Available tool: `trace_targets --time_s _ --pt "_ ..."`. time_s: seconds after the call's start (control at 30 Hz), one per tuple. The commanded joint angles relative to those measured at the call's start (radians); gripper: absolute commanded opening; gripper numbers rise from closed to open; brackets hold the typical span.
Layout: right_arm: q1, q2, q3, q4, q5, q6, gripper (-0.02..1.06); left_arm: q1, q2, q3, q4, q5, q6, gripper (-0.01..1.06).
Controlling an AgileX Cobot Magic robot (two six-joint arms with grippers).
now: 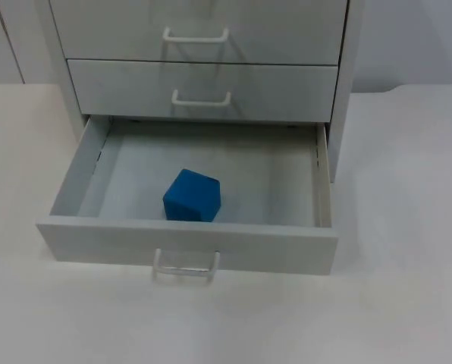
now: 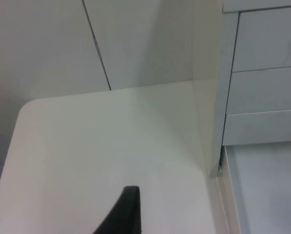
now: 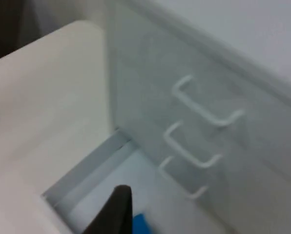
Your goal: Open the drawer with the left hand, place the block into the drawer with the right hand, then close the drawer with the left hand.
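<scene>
Right gripper point(image 3: 117, 209): you see one black fingertip above the open drawer point(image 1: 186, 244); whether it is apart or together cannot be told. Left gripper point(image 2: 126, 212) hangs over the table point(image 2: 87, 156) beside the cabinet point(image 2: 211, 87). The blue block point(image 1: 192, 196) lies inside the drawer, apparently near its front wall.

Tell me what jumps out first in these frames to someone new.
The blue block grabs the eye: it sits inside the open bottom drawer, near the front wall, left of centre. The drawer stands pulled out of the white cabinet, whose three upper drawers are shut. The left end effector hangs over the white table beside the cabinet's side; the right end effector hangs above the open drawer.
</scene>
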Motion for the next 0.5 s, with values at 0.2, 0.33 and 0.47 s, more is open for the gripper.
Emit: trace_targets --time_s 0.2,0.33,0.47 --pt "-0.226 -0.15 0.004 -0.051 0.032 0.05 1.04 0.001 -0.005 -0.005 0.004 -0.008 -0.006 1.05" --pt "-0.353 -0.212 0.004 -0.074 0.087 0.011 1.04 0.001 -0.005 -0.005 0.004 -0.008 -0.006 1.05" --pt "-0.561 -0.284 0.004 -0.031 0.165 -0.104 1.04 0.001 -0.005 -0.005 0.004 -0.015 -0.006 1.05"
